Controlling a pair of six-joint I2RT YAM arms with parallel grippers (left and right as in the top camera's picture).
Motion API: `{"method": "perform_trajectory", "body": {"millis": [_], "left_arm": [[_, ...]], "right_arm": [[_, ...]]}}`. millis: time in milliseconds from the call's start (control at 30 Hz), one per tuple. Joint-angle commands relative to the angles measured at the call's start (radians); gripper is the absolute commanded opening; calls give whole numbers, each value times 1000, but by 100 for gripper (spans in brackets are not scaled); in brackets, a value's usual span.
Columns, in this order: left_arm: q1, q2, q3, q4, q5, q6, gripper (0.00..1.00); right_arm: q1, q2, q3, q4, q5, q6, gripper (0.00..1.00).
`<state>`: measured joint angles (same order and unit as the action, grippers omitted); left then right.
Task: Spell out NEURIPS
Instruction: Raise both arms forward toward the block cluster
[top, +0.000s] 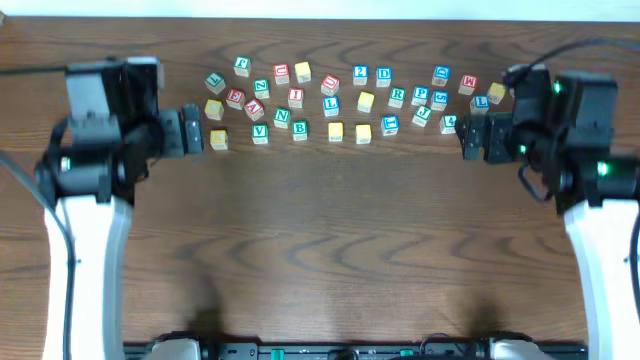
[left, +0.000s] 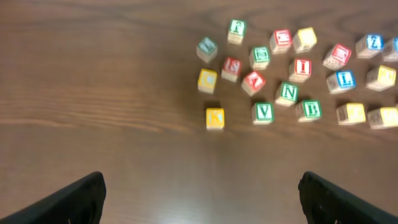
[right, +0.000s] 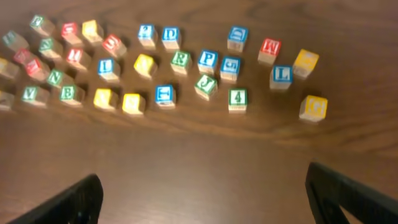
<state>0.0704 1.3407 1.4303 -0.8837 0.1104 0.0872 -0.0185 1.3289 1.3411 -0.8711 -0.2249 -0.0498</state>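
Note:
Several wooden letter blocks lie scattered in a band across the far part of the table. A green N block (top: 281, 118) (left: 288, 92) (right: 55, 78), a red I block (top: 296, 97) (left: 301, 67), a green R block (top: 397, 96) (right: 180, 59) and a blue P block (top: 420, 95) (right: 207, 60) are among them. My left gripper (top: 192, 130) (left: 202, 199) is open and empty, just left of the blocks. My right gripper (top: 470, 138) (right: 205, 199) is open and empty, just right of them.
Other blocks include a green V (left: 263, 112), green B (left: 311, 109), blue L (right: 281, 74), green 4 (right: 237, 97) and a yellow block (right: 314, 107). The brown wooden table (top: 330, 250) stretches toward the near edge. Cables trail at both far corners.

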Motion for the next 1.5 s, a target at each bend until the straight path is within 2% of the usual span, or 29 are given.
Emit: {"method": "perform_trajectory", "body": {"millis": [0,100,300,567,1167,1467], "left_arm": [[2,103,93,-44,76,18,98],[1,173,118,-56,115,17,98],[1,234,117,-54,114,17,97],[2,237,117,-55,114,17,98],[2,237,116,-55,114,17,98],[2,237,116,-55,114,17,98]], "right_arm": [[-6,93,100,-52,-8,-46,99],[-6,160,151,-92,-14,-46,99],[-6,203,155,-57,-36,-25,99],[-6,203,154,-17,-217,-26,99],[-5,203,154,-1,-212,-26,96],[72,204,154,-3,-192,-26,96]]}}
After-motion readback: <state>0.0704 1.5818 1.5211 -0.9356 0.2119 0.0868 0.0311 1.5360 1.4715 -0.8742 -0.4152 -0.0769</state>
